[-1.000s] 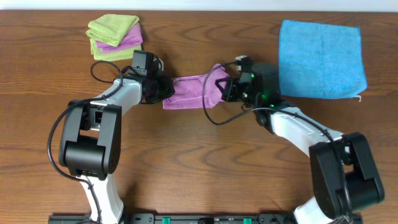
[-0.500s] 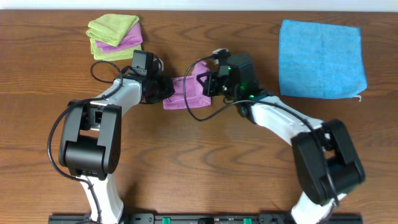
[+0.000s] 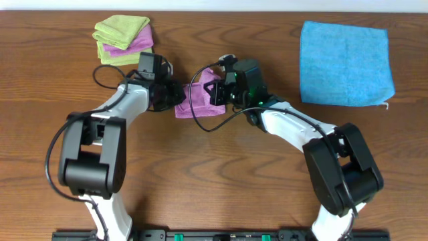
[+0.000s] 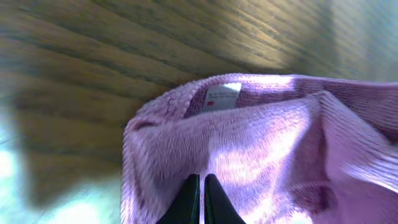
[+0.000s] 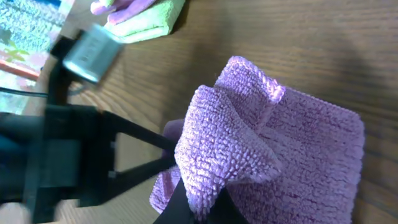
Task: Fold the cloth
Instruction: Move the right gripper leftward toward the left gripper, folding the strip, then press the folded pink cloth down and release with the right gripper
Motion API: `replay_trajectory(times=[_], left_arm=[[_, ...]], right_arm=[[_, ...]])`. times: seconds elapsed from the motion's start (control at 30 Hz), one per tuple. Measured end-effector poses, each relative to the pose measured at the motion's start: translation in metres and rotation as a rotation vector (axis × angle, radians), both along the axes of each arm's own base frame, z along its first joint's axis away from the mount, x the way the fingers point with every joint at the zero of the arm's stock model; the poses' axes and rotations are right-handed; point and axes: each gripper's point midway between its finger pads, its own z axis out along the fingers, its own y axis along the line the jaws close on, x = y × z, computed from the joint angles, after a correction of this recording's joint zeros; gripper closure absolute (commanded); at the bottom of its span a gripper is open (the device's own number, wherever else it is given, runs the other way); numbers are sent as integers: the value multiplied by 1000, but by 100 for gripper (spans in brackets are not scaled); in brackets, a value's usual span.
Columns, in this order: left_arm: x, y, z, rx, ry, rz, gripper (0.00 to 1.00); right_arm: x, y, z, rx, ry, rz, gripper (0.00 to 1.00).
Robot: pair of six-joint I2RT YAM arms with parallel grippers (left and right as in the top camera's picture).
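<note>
Just above the centre of the overhead frame, the cloth (image 3: 199, 102) lies bunched on the table (image 3: 214, 174) between both arms; the left gripper (image 3: 175, 96) is just over its left part, holding nothing, jaws almost together, with the white tag (image 4: 222, 96) just beyond them; the right gripper (image 3: 215, 90) is clamped on a raised fold held over the rest; a stack of green and purple cloths (image 3: 122, 39) sits upper left; a blue cloth (image 3: 344, 63) lies flat upper right.
</note>
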Motion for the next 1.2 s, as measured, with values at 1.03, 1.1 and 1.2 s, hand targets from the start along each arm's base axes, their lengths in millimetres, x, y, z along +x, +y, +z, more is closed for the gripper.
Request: replay_trajectory(times=[1.03,1.1,1.2], left_arm=[[7,56,55,33,-95,96,94],[7,57,55,33,-94,100,94],[8,60,54,34,-94,106,94]], right_arm=[[2,42,-19,-30,-3,43,98],[2,43,-19,-30,-3,46,95],[0,47,-16,-18,-10,59,87]])
